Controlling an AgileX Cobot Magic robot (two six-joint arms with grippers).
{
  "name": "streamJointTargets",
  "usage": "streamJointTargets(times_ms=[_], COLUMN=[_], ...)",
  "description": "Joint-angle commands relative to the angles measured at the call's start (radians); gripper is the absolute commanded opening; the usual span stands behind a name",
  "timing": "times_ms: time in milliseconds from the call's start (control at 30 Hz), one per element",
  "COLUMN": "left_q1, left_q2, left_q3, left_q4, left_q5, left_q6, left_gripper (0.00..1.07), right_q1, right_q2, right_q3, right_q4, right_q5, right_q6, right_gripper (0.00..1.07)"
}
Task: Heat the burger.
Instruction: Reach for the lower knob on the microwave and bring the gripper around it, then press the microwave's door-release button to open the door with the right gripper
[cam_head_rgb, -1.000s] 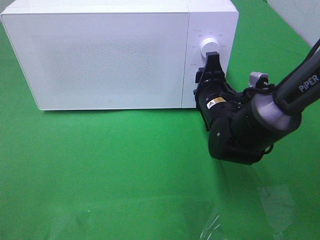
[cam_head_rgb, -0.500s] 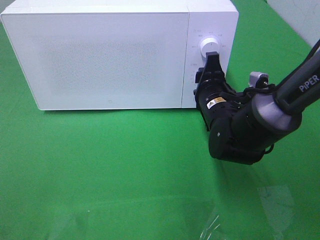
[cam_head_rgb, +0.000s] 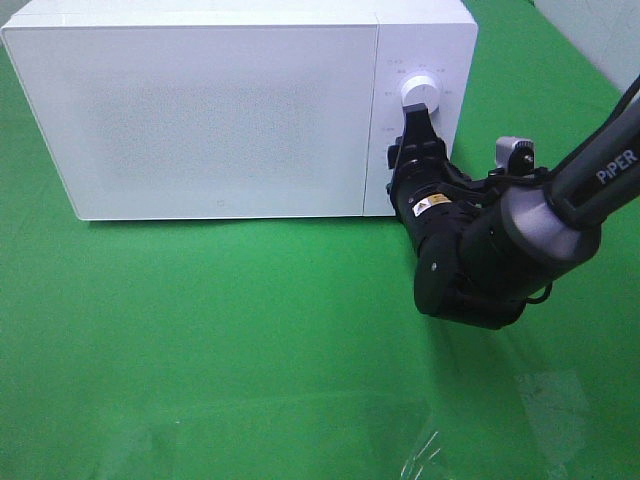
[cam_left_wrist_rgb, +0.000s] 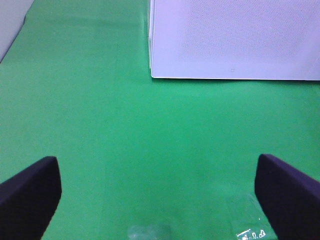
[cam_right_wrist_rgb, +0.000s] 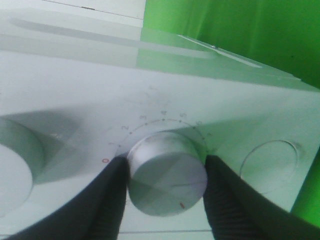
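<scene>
Timer-setting is in hand: on the microwave's (cam_head_rgb: 200, 110) panel, the right gripper (cam_right_wrist_rgb: 166, 170) pinches the timer dial (cam_right_wrist_rgb: 167, 179); the left gripper (cam_left_wrist_rgb: 159, 192) gapes empty. The burger is unseen, presumably inside the microwave. Next comes a measured twist.

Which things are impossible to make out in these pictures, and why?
1. The burger: seen in no view; the closed microwave door hides the inside.
2. The lower knob: in the high view the right end effector covers it.
3. Grip: the right wrist view does not show whether the fingers press the knob or only flank it.
</scene>
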Motion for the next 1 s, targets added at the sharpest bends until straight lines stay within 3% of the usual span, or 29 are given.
streamJointTargets(times_ms=[33, 100, 167, 667, 1000], left_q1=[0.004, 0.004, 0.004, 0.004, 0.004], left_q2=[-0.017, -0.017, -0.017, -0.017, -0.017], left_q3=[0.003, 0.003, 0.003, 0.003, 0.003], left_q4=[-0.005, -0.005, -0.005, -0.005, -0.005], left_q5=[-0.010, -0.010, -0.010, -0.010, -0.010], left_q6=[-0.005, -0.005, -0.005, -0.005, -0.005], left_gripper=[0.97, 0.97, 0.97, 0.97, 0.97], right_q1=[-0.012, -0.011, -0.011, 0.024, 0.024], right_q2=[-0.013, -0.020, -0.038, -0.217, -0.406], right_q3=[-0.040, -0.036, -0.018, 0.163, 0.195], right_q4=[-0.038, -0.038, -0.038, -0.105, -0.160], right_q5=[-0.198, -0.182, -0.161, 0.067, 0.436], right_q6=[-0.032, -0.037, -0.044, -0.191, -0.637], right_gripper=[0.54, 0.69, 0.73, 0.74, 0.74])
